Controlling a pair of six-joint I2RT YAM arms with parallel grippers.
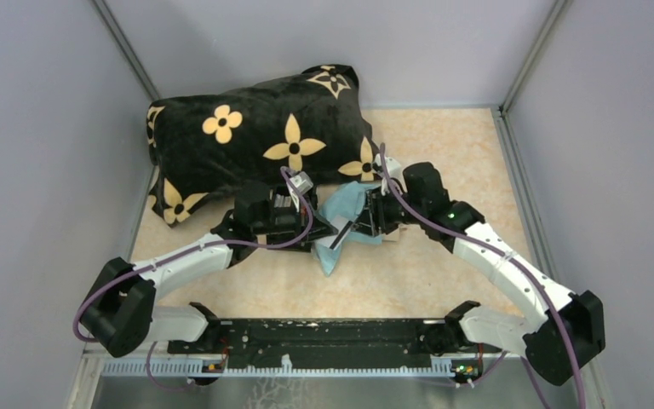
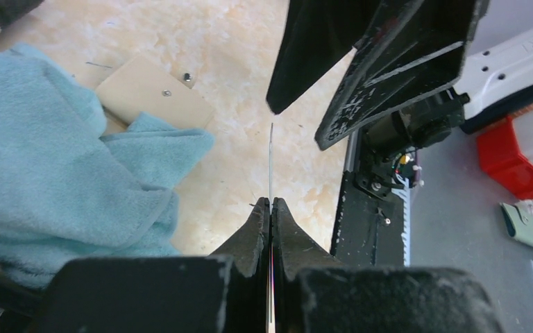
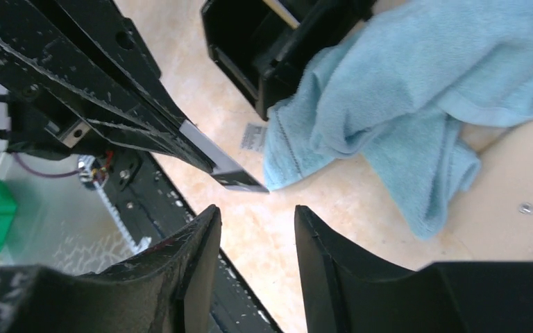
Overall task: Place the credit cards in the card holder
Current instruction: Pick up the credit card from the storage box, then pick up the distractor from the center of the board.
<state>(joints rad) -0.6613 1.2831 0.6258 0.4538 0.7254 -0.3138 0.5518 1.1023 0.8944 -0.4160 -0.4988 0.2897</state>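
Observation:
My left gripper (image 2: 271,202) is shut on a grey credit card with a dark stripe (image 3: 225,166). It holds the card on edge above the table; from the left wrist the card shows as a thin line (image 2: 271,156). In the top view the card (image 1: 341,236) sticks out toward my right gripper (image 1: 360,223). The right gripper (image 3: 257,218) is open and empty, its jaws a short way from the card's free corner. A black open boxy case (image 3: 250,41), apparently the card holder, lies beyond the card against the cloth. I see no plain beige card.
A light blue cloth (image 1: 347,211) lies crumpled between the grippers. A beige flat piece with small screws (image 2: 149,90) lies partly under it. A big black pillow with yellow flowers (image 1: 255,141) fills the back left. The black base rail (image 1: 315,336) runs along the near edge.

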